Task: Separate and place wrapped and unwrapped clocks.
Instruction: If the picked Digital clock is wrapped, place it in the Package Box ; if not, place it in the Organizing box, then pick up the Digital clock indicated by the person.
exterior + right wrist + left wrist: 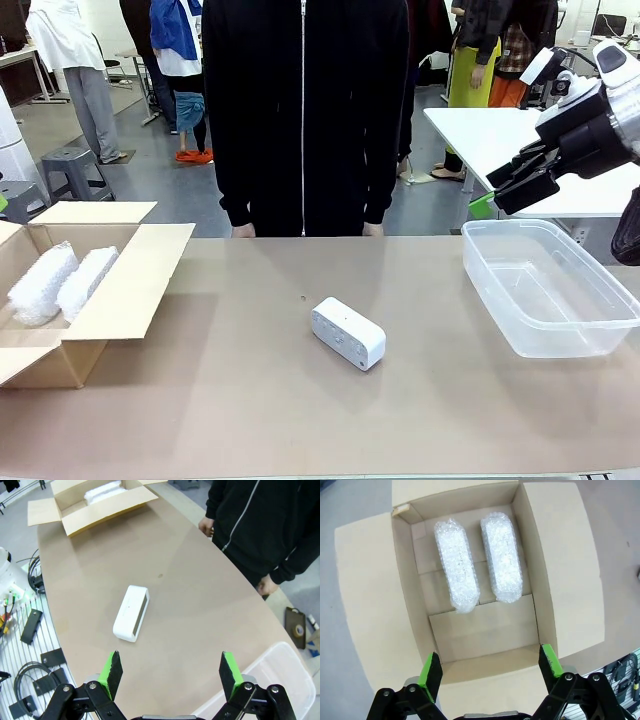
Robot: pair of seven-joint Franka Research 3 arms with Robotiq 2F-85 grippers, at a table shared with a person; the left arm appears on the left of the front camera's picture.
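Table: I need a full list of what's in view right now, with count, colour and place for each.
wrapped clocks: two, whitish bubble wrap, side by side inside the cardboard box
unwrapped clock: one, glossy white, lying near the middle of the table
cardboard box: one, brown, flaps open, at the robot's left end of the table
plastic tub: one, clear, at the robot's right end of the table
table: one, tan top
stools: two, grey, on the floor beyond the box
person: one, black zip jacket, standing at the far edge
left gripper: one, black with green pads, open, above the box
right gripper: one, black with green pads, open, raised near the tub
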